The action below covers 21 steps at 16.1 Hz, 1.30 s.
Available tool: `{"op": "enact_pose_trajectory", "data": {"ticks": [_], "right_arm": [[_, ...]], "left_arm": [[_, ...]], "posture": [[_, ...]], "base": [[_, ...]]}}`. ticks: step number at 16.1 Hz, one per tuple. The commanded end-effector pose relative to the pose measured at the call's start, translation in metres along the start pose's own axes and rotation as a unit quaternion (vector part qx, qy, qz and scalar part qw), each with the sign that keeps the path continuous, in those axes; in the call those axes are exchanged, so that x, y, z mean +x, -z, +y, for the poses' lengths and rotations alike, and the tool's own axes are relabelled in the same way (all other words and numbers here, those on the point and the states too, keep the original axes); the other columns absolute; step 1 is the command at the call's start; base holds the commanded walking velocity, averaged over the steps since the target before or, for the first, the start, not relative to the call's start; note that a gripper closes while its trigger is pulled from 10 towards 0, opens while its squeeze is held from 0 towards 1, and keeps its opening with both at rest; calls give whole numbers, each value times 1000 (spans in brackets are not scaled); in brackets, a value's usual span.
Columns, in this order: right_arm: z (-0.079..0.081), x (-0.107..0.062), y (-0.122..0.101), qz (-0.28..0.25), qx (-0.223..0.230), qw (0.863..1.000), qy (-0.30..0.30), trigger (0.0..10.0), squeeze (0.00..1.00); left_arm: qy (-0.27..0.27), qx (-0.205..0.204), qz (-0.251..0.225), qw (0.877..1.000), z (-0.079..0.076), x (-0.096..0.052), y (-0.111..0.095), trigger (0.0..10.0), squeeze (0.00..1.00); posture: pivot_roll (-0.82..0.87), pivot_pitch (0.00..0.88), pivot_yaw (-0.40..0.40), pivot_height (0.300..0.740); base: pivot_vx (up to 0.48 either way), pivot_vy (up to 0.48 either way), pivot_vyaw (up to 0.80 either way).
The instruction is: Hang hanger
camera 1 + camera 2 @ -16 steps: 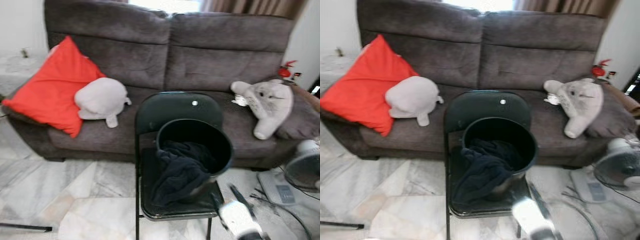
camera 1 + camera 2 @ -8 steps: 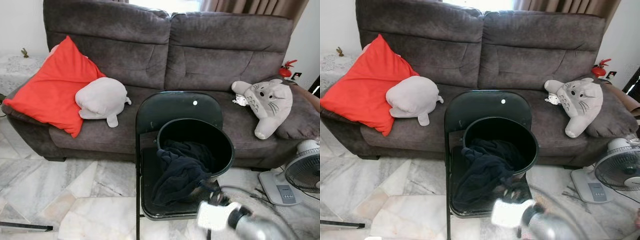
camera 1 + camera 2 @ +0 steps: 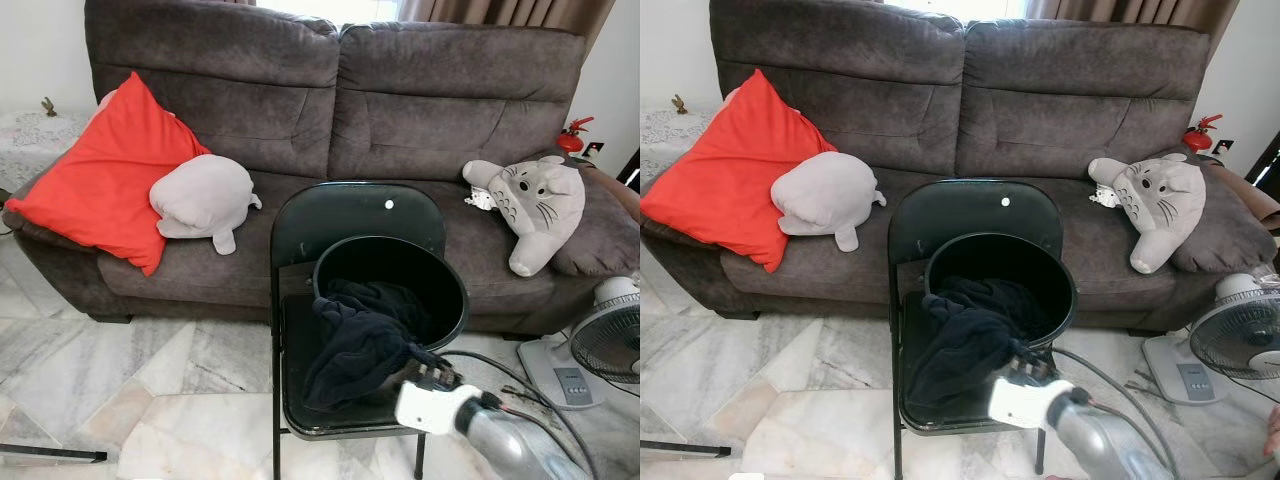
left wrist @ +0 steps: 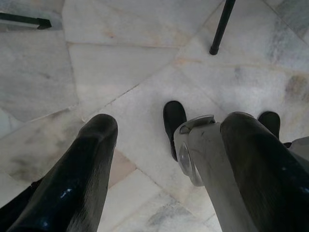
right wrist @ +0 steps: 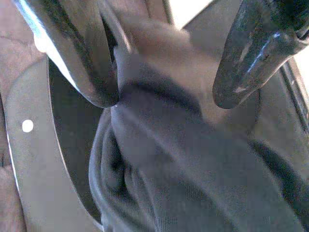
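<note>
A dark navy garment (image 3: 360, 345) spills over the front of a black bucket (image 3: 455, 300), which stands on the seat of a black folding chair (image 3: 340, 215). My right gripper (image 3: 432, 374) reaches in from the lower right and sits at the garment's front edge by the bucket rim. In the right wrist view its gripper (image 5: 164, 96) is open, with the dark garment (image 5: 193, 164) close under the two fingers. My left gripper (image 4: 169, 123) hangs open above the marble floor (image 4: 120, 63) and my feet. I see no hanger.
A grey sofa (image 3: 400, 110) stands behind the chair, holding a red cushion (image 3: 110, 165), a grey plush (image 3: 205, 200) and a grey-and-white plush (image 3: 535, 205). A standing fan (image 3: 610, 340) and cables (image 3: 500, 365) lie at the right. A black rod (image 3: 50, 455) lies on the floor at the left.
My right arm has swung up and left from the lower right corner until its fingers reach the garment at the bucket's front. The blur from a second ago has cleared.
</note>
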State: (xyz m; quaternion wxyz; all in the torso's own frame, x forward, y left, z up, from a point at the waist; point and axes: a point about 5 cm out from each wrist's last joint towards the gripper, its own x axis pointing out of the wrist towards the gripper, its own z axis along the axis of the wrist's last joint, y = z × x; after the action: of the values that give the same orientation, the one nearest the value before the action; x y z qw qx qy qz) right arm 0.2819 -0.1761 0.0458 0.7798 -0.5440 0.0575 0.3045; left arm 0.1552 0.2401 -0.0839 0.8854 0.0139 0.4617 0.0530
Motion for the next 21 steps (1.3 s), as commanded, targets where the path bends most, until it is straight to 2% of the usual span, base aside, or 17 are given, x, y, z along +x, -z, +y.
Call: {"op": "enact_pose_trajectory", "data": {"ticks": [1,7,8,14,16,21], "right_arm": [[1,2,1,-1,-4,1000,-5,10000,0],[3,10,-1,-11,-13,1000,-25,10000,0],[7,14,-5,-24,-22,998,-44,10000,0],[3,24,-19,-59,-35,997,-48,10000,0],[2,26,-20,-63,-37,996,-46,0,0],[0,28,-21,-65,-32,997,-37,0,0]], "left_arm": [[-2,-3,14,1000,1,-1,7,10000,0],[1,1,16,1000,1,-1,7,10000,0],[1,3,16,1000,1,-2,7,10000,0],[1,6,16,1000,1,-2,7,10000,0],[1,7,16,1000,1,-1,7,10000,0],[0,12,15,1000,2,-2,7,10000,0]], "posture": [[-74,53,-40,740],[-68,53,-38,740],[-64,54,-38,740],[-57,55,-39,740],[-57,55,-38,740],[-58,55,-38,740]], "base": [[0,0,0],[0,0,0],[0,0,0],[0,0,0],[0,0,0],[0,0,0]]}}
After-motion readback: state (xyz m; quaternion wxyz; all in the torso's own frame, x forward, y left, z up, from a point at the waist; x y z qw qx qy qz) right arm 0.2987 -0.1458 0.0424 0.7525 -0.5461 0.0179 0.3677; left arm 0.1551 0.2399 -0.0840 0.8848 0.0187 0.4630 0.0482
